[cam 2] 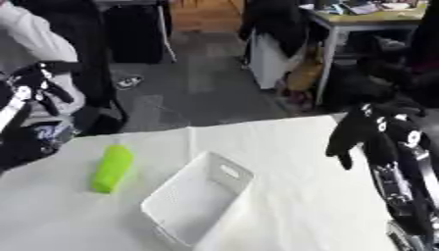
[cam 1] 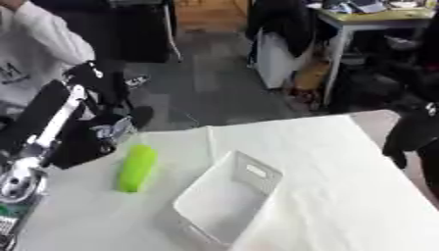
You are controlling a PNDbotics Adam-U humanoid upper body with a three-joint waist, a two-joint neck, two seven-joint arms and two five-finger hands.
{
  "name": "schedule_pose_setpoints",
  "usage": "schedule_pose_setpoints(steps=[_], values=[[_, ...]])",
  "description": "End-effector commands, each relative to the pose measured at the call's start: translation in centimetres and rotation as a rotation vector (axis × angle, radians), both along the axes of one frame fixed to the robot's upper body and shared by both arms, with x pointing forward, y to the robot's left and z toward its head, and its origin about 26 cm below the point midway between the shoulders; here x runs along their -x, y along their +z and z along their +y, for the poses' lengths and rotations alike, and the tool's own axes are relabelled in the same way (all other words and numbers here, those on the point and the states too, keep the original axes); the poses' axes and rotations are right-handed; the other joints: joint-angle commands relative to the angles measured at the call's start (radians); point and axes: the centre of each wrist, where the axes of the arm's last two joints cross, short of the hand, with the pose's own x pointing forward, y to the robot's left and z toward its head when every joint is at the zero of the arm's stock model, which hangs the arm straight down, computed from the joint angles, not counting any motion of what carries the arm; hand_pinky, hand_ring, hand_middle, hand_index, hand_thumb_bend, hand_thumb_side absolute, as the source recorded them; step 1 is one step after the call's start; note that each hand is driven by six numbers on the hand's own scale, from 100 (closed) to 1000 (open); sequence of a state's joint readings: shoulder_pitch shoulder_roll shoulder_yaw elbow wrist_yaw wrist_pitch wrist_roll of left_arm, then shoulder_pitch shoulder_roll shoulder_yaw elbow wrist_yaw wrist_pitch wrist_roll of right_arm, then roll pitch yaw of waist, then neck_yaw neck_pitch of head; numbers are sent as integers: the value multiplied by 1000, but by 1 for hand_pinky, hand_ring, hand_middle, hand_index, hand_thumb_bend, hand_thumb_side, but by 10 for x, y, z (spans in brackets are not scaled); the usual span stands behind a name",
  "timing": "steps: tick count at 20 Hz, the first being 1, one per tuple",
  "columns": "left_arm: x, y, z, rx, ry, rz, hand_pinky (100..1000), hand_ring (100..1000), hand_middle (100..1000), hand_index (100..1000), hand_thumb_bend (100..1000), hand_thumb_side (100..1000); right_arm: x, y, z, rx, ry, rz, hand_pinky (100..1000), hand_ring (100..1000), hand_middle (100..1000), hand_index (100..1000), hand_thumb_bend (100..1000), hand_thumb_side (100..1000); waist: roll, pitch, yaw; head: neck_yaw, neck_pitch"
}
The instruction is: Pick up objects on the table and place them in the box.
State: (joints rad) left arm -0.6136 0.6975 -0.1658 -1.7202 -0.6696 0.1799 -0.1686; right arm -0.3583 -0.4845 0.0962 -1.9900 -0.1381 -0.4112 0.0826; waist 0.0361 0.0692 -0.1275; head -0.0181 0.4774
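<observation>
My left hand (cam 1: 99,81) hangs with fingers loosely spread, nearer the green object (cam 1: 136,167), which lies lengthwise toward me left of the white box (cam 1: 225,201), right hand (cam 2: 360,135) relaxed, far.

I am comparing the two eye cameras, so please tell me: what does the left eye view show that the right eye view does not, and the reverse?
Only the left eye view shows the left arm's long silver and black forearm running down to the lower left corner. Only the right eye view shows most of the right arm and the whole right hand, fingers hanging relaxed. Both show the left hand raised beyond the table's far left edge, the green object lying on the table, and the white box to its right, with nothing visible inside.
</observation>
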Motion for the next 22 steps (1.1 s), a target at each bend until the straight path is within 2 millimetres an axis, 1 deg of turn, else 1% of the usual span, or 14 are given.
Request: schedule_pose_setpoints(steps=[1,2,3,4,5,6,7,8,10,11,14,16,19,22], values=[[-12,11,19,-168,99,72,361,648,895,828,548,998,1,8,-2,18,3,-19,149,393,460,515,100,674,3,-18,-6,14,3],[-17,11,23,-202,119,111,364,660,869,807,541,1000,1,9,-2,18,5,-19,149,393,459,515,100,671,5,-20,-10,16,2],[-23,9,29,-240,141,178,362,657,870,807,511,892,1,9,-2,18,8,-20,149,393,459,515,100,684,7,-21,-14,19,1],[-29,8,34,-268,156,237,322,667,856,803,557,1000,1,10,-2,19,9,-21,149,393,459,515,100,671,8,-22,-17,21,0],[-34,6,40,-291,172,309,270,669,858,806,562,1000,1,10,-1,19,12,-20,149,393,459,515,100,671,10,-23,-20,24,0],[-39,6,45,-306,185,359,162,637,846,787,562,1000,1,10,-1,20,13,-19,149,393,459,515,100,672,11,-25,-22,26,-1],[-43,7,50,-320,206,394,123,627,836,781,569,1000,1,10,-1,20,15,-18,149,393,460,515,100,672,12,-26,-24,28,-3],[-47,8,54,-331,224,416,102,622,828,775,575,1000,1,10,-1,21,16,-17,149,393,459,515,100,672,13,-27,-25,30,-5],[-54,7,61,-351,261,446,102,622,827,772,578,1000,1,10,0,21,19,-16,149,393,459,515,100,672,13,-28,-28,31,-8],[-57,4,65,-358,280,468,343,656,829,768,617,1000,1,10,0,20,20,-16,150,393,459,515,100,672,14,-28,-29,30,-10],[-69,-7,81,-370,352,613,519,735,853,794,666,1000,0,10,0,21,22,-16,149,393,459,515,100,673,14,-29,-33,28,-12],[-76,-10,88,-391,389,710,544,766,850,766,684,1000,1,10,0,23,22,-15,149,393,460,515,100,674,14,-29,-34,26,-9],[-84,-12,94,-430,434,803,511,758,835,742,690,1000,1,10,0,27,24,-14,149,393,460,515,100,676,13,-28,-33,27,-4],[-88,-13,97,-455,461,834,486,751,809,707,696,1000,1,9,0,30,24,-13,149,393,460,515,100,677,12,-28,-33,27,-2]])
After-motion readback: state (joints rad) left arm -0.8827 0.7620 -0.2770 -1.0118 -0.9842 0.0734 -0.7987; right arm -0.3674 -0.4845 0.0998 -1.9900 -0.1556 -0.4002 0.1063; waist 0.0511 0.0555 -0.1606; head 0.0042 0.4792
